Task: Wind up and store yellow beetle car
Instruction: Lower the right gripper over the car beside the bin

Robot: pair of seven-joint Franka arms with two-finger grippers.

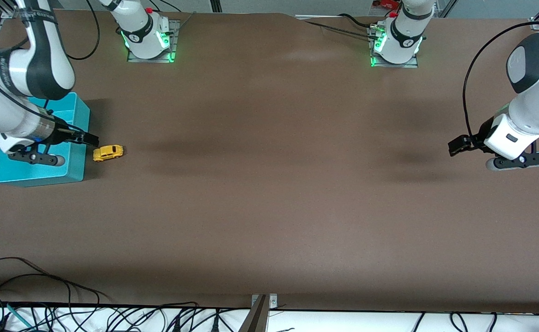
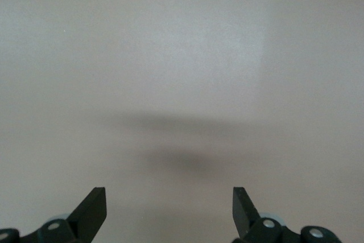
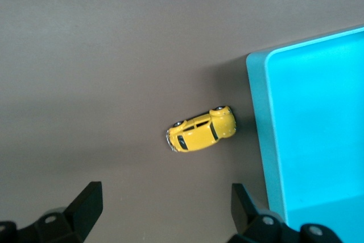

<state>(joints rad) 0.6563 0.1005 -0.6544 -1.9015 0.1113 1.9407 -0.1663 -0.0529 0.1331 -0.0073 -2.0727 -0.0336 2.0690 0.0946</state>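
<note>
Yellow beetle car point(image 1: 108, 152) on its wheels beside turquoise bin point(image 1: 78, 138), long axis along table, right pincer point(image 1: 90, 139) released above, left pincer point(image 1: 456, 146) released

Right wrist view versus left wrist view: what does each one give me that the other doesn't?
Only the right wrist view shows the yellow beetle car, on its wheels on the table beside the outer wall of the turquoise bin, with the right tool open above the table next to them. Only the left wrist view shows the left tool, open over bare table with just a shadow below. Both share the brown table and a pair of spread black fingers.
</note>
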